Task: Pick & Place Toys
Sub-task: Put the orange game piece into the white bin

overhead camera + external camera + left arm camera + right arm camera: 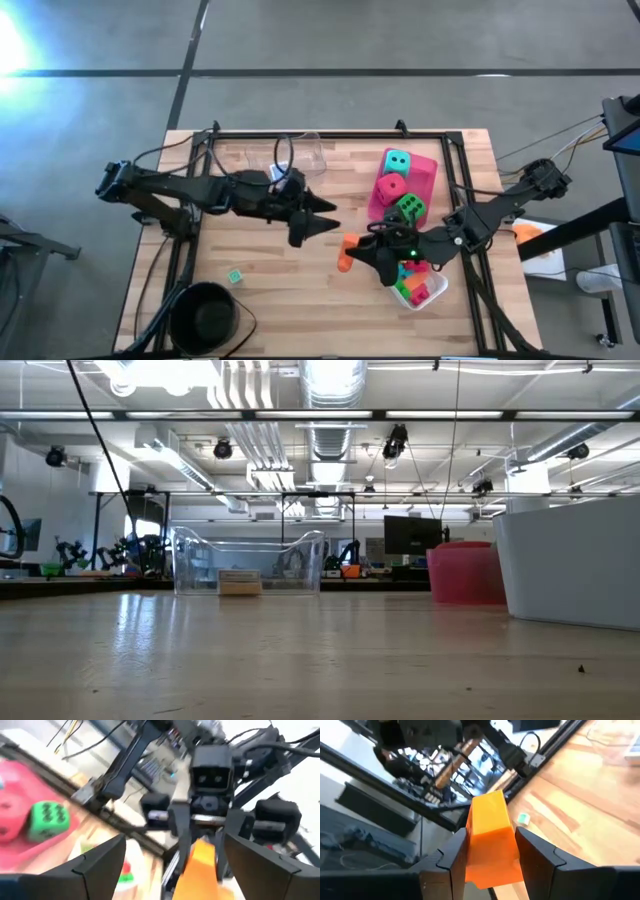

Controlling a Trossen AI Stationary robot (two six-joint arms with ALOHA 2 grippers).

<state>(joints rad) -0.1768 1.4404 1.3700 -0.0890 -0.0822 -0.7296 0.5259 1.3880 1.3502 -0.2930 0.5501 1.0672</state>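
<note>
An orange brick (345, 260) hangs above the table's middle, and my right gripper (356, 252) is shut on it, reaching in from the right. My left gripper (330, 217) faces it from the left and is open. In the left wrist view its fingers (102, 862) stand wide on either side of the orange brick (200, 867) without touching it. A teal die (398, 160), a red die (391, 187) and a green die (409, 208) sit in the pink tray (428, 172). A small teal brick (235, 276) lies on the table at the near left. My right gripper pinches the orange brick by two opposite sides (506, 851) between its two fingers (535, 857). The fingers come roughly level from the table's right. The brick's free end (487, 802) sticks out past the fingertips toward the left gripper. It is lifted clear of the table.
A white tray (432, 296) with several coloured bricks sits under the right arm at the near right. A clear tray (300, 152) stands at the far middle, and a black bowl (205, 315) at the near left corner. Bare wood lies between the bowl and the white tray.
</note>
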